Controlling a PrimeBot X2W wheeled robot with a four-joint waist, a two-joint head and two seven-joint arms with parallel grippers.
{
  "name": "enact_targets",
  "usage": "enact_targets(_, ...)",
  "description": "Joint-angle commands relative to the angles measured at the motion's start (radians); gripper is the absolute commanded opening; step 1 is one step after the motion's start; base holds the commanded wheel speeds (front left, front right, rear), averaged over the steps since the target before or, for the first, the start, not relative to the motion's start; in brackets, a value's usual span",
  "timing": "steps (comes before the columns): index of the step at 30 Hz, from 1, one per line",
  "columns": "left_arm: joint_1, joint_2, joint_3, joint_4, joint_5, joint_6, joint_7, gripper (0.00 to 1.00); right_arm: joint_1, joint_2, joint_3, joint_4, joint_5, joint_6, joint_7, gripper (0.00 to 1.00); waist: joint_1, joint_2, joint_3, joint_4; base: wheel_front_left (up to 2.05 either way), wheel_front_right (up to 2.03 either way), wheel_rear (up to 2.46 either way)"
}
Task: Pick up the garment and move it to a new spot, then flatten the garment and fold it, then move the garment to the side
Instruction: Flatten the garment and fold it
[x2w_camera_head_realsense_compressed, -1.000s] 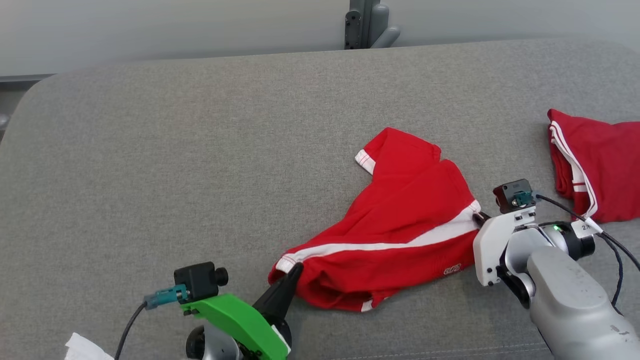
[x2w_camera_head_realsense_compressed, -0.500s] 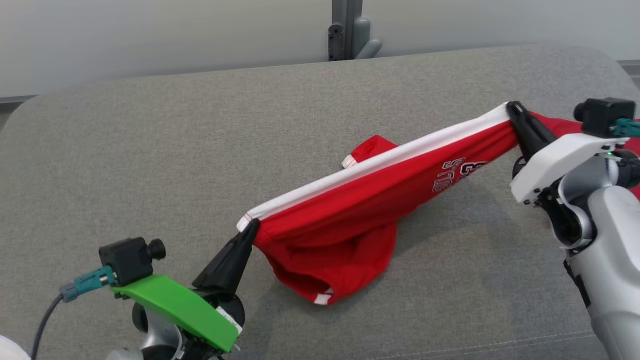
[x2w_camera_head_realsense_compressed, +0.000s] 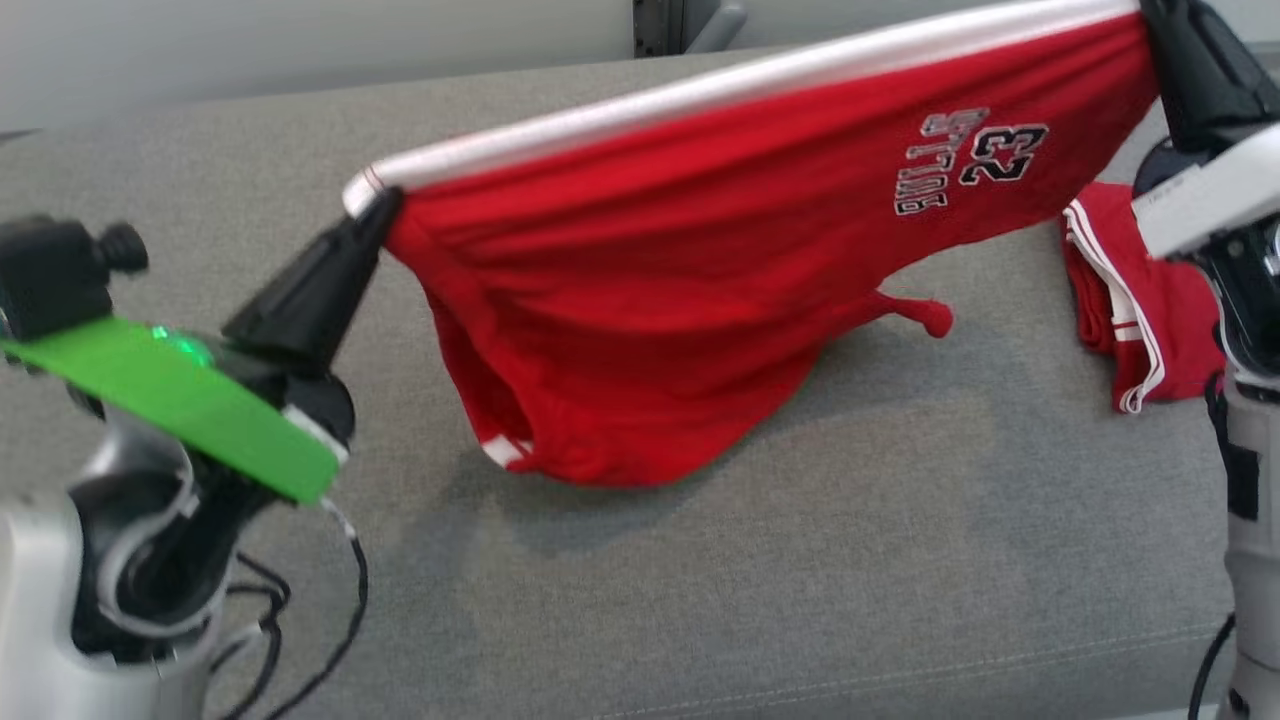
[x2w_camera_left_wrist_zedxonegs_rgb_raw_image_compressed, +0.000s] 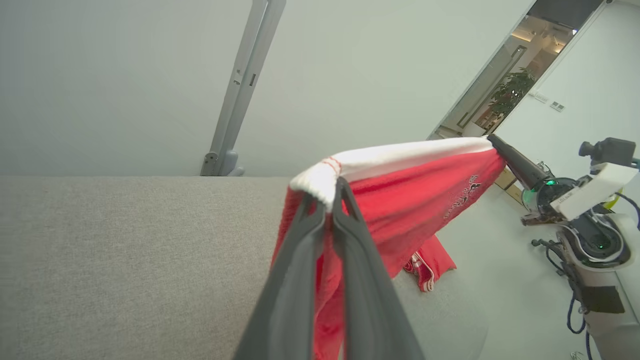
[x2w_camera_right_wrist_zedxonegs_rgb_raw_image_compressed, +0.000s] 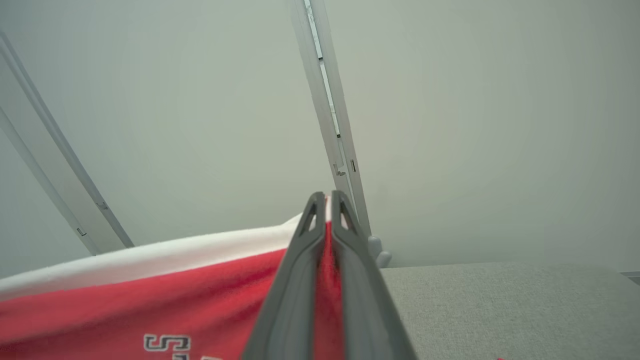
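At left, the left claw (x2w_camera_head_realsense_compressed: 375, 203), two long dark fingers (x2w_camera_left_wrist_zedxonegs_rgb_raw_image_compressed: 300, 260) rising from a bright green plastic bracket (x2w_camera_head_realsense_compressed: 180, 400), was pressed together on one end of the white waistband of the red fabric garment (x2w_camera_head_realsense_compressed: 650, 280) printed with the number 23. Seen from that arm's wrist, the left claw (x2w_camera_left_wrist_zedxonegs_rgb_raw_image_compressed: 332, 192) bit into the bunched white corner, with red cloth hanging down on both sides of its fingers.

From the left claw the waistband ran taut, up and rightward, to the right claw (x2w_camera_head_realsense_compressed: 1160, 25). The red fabric garment (x2w_camera_left_wrist_zedxonegs_rgb_raw_image_compressed: 400, 195) sagged in loose folds below that line, over the flat grey woven-fabric surface (x2w_camera_head_realsense_compressed: 700, 580). Its lowest fold hung very near the surface (whether it touched could not be told). A bunched end of its red cloth stuck out beneath the print.

The right claw (x2w_camera_right_wrist_zedxonegs_rgb_raw_image_compressed: 325, 200) was likewise closed tight, clamping the other end of the waistband, and the red fabric garment (x2w_camera_right_wrist_zedxonegs_rgb_raw_image_compressed: 150, 300) stretched away to its left. Beyond its tips stood a slim grey metal post (x2w_camera_right_wrist_zedxonegs_rgb_raw_image_compressed: 330, 115) against a pale wall.

Below the right claw, apart from the hanging cloth, a second red garment with white stripes (x2w_camera_head_realsense_compressed: 1120, 300) lay folded on the surface.
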Motion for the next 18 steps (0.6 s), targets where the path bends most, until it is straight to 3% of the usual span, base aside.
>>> enact_targets(1, -0.076, 0.010, 0.010, 0.043, 0.002, -0.005, 0.013, 0.00, -0.055, 0.017, -0.001, 0.021, -0.022, -0.002, 0.007, 0.00, 0.0000, 0.0077, 0.084, -0.002, 0.00, 0.00, 0.00)
enact_targets(6, -0.353, 0.032, 0.003, 0.268, 0.046, -0.043, 0.024, 0.00, -0.273, 0.092, 0.030, 0.155, -0.133, -0.002, -0.010, 0.00, 0.0000, 0.0077, 0.192, 0.000, 0.00, 0.00, 0.00)
enact_targets(10, -0.585, 0.033, -0.014, 0.474, 0.127, -0.076, -0.037, 0.00, -0.480, 0.145, 0.039, 0.320, -0.213, -0.002, -0.087, 0.00, 0.0000, 0.0077, 0.260, -0.004, 0.00, 0.00, 0.00)
enact_targets(14, -0.825, 0.023, -0.007, 0.669, 0.233, -0.102, -0.234, 0.00, -0.692, 0.171, -0.011, 0.494, -0.248, -0.003, -0.255, 0.00, 0.0000, 0.0077, 0.326, -0.009, 0.00, 0.00, 0.00)
enact_targets(18, -1.002, 0.033, -0.030, 0.845, 0.316, -0.121, -0.474, 0.00, -0.850, 0.171, -0.010, 0.678, -0.161, -0.003, -0.473, 0.00, 0.0000, 0.0077, 0.357, -0.016, 0.00, 0.00, 0.00)
